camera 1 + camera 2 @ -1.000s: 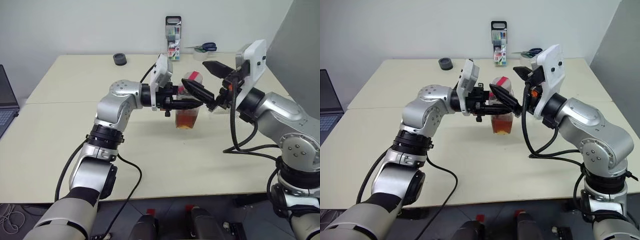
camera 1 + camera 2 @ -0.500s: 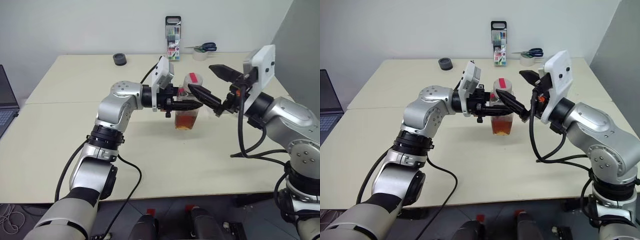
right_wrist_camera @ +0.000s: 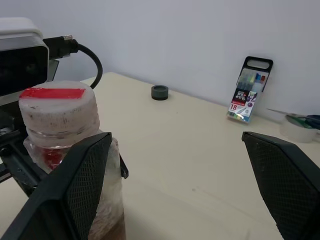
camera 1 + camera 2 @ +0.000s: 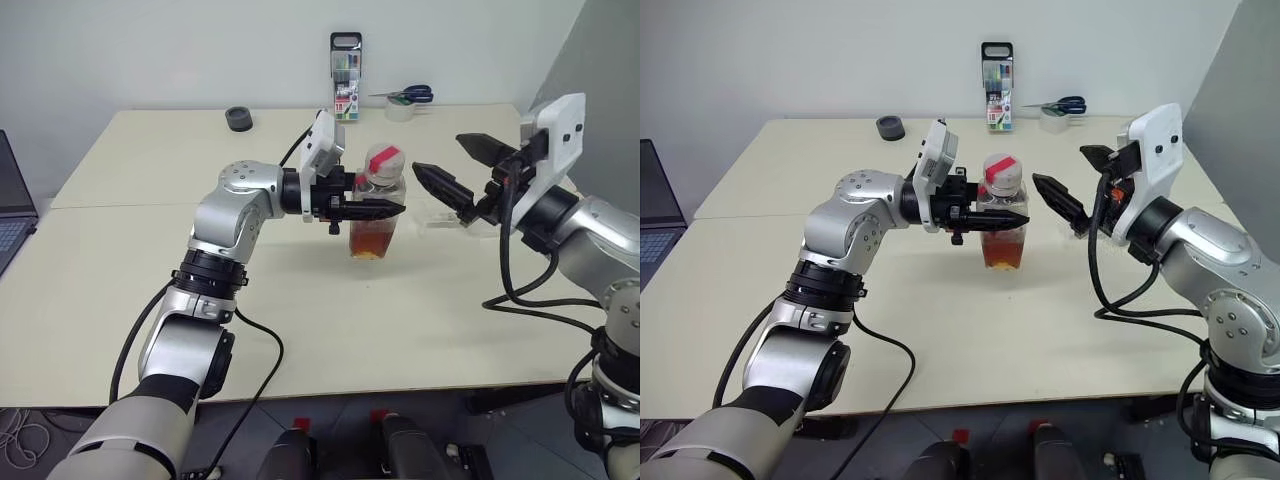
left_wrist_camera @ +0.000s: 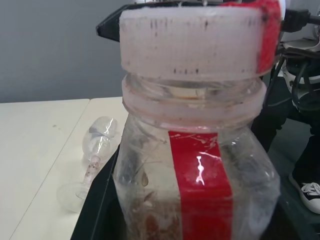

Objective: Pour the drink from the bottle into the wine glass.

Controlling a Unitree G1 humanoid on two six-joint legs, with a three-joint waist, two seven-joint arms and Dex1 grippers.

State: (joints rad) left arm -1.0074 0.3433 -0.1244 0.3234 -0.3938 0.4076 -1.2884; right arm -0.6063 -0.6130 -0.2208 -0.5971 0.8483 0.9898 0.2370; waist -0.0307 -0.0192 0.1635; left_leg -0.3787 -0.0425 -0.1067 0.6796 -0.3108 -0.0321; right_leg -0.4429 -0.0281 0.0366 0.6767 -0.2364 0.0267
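The bottle [image 4: 378, 205] is held upright in the air above the middle of the tabletop [image 4: 150, 250], its pale cap [image 4: 385, 158] with the red strip on top and the drink [image 4: 374, 240] filling only its lower part. The left gripper [image 4: 385, 209] reaches in level from the bottle's nine o'clock side, its jaws pinching the bottle's body just under the neck. The right gripper [image 4: 463, 170] hangs in the air at the bottle's three o'clock, apart from it, jaws spread wide and pointing toward the cap. The wine glass [image 5: 92, 155] lies on its side on the tabletop (seen past the bottle from the left wrist), beyond the bottle on the right gripper's side. Along the far edge, around twelve o'clock, stand a pack of pens [image 4: 347, 90], scissors [image 4: 410, 94] on a tape roll [image 4: 400, 110], and toward eleven o'clock a small dark ring [image 4: 239, 118].
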